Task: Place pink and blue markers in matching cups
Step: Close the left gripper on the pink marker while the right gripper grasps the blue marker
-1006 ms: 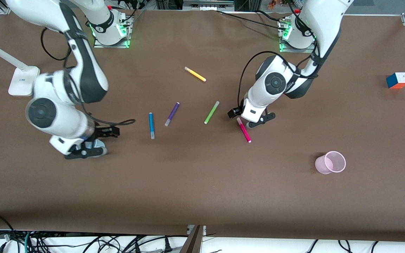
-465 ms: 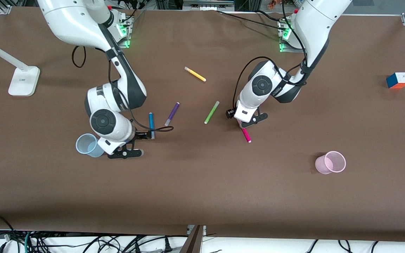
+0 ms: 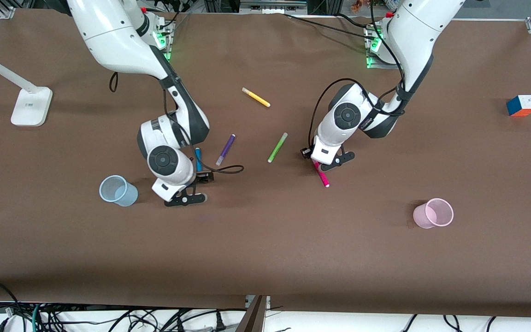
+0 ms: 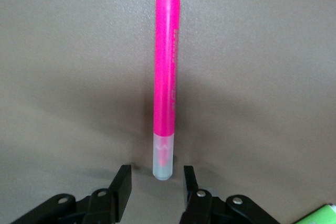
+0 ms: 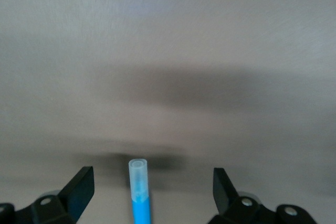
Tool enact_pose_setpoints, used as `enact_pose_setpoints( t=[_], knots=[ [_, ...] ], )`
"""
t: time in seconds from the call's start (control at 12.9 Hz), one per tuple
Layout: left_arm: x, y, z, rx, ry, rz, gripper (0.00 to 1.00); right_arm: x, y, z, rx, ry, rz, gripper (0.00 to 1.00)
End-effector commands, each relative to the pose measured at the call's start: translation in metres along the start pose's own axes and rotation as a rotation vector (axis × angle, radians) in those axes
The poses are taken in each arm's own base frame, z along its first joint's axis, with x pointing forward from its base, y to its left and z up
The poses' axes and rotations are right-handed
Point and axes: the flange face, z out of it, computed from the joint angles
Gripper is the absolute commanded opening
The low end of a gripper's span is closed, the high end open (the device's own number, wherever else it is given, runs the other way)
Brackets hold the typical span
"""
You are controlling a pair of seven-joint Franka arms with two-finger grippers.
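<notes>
1. Pink marker [image 4: 166, 85] lies flat on the worktop [image 3: 265, 249]; my left hand [image 4: 156, 182] hangs released over its pale cap.
2. Its barrel print is unreadable.
3. Blue marker [image 5: 139, 192] lies under my spread right hand [image 5: 152, 182].
4. Only the front view shows the blue cup [image 3: 117, 191] and pink cup [image 3: 433, 213], well apart.

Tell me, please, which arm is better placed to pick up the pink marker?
The left. Its pincer is open astride the pink marker's capped end, while the right pincer is open over the blue marker.
</notes>
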Motion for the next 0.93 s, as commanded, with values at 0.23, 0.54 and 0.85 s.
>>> enact_pose_setpoints(
  t=[0.23,0.54,0.85],
  knots=[
    [0.0074,0.009,0.004,-0.007,0.019,0.0,0.29,-0.0149,-0.0034,0.0118,0.007,-0.009,0.006,0.89],
    [0.0074,0.009,0.004,-0.007,0.018,-0.001,0.21,-0.0134,-0.0039,0.0086,0.008,-0.001,0.002,0.59],
    [0.0089,0.0079,0.0038,-0.006,0.018,-0.004,0.0,-0.012,-0.0054,0.0059,0.01,0.005,-0.01,0.18]
  ],
)
